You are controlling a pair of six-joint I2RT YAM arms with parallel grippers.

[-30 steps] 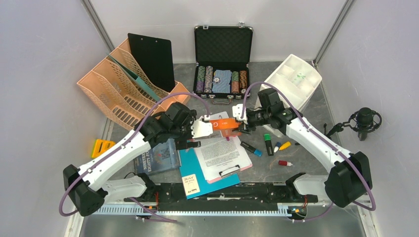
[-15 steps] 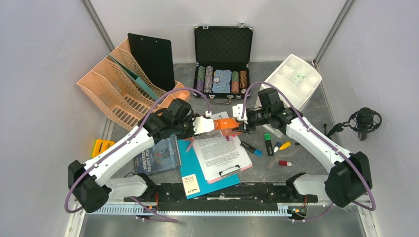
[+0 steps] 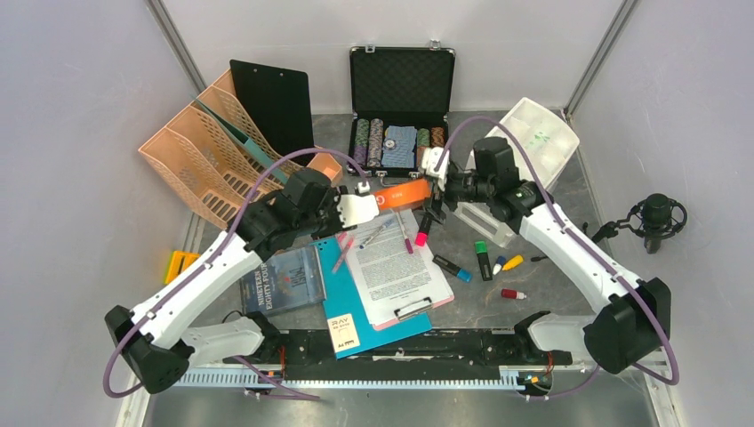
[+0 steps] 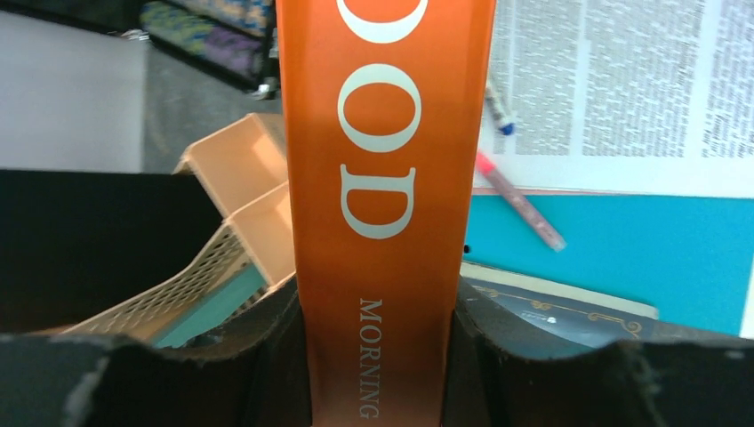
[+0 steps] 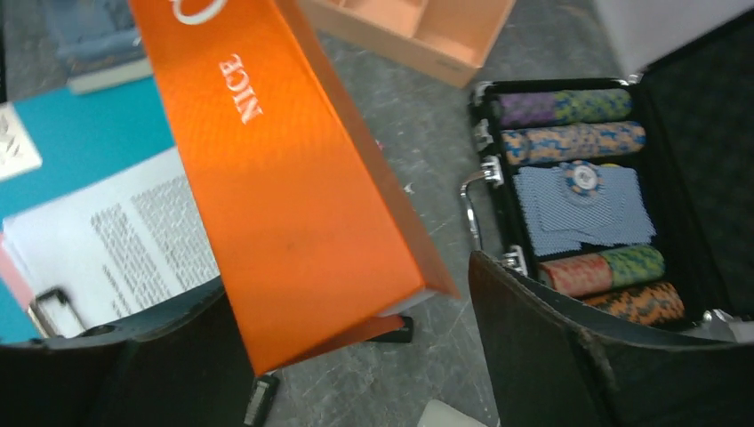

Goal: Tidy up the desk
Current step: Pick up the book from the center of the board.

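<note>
Front edge: the aluminium rail [image 3: 356, 381] runs across in front of my two bases.
Desk: the dark mottled desk [image 3: 485, 302] stretches from that rail to the pale back wall, cluttered over most of its middle.
Near clutter: a teal folder [image 3: 356, 307] lies beside a dark book [image 3: 284, 283]; a clipboard with a printed sheet [image 3: 396, 271] overlaps the folder's right side.
Markers: several loose markers [image 3: 485, 260] lie to the right of the clipboard.
My left gripper [image 4: 376, 298]: pinching the spine end of an orange book [image 4: 382, 178], one finger pressed on each side.
Orange book: raised off the desk, above the top of the clipboard, reaching from my left gripper toward my right.
My right gripper [image 5: 347, 285]: spread wider than the book, whose far end sits between my fingers with a clear gap on one side.
Far left: a peach file rack [image 3: 213, 151] holds a black clipboard [image 3: 271, 102].
Far middle: an open black case [image 3: 400, 89] of poker chips.
Far right: a white divided tray [image 3: 533, 138].
</note>
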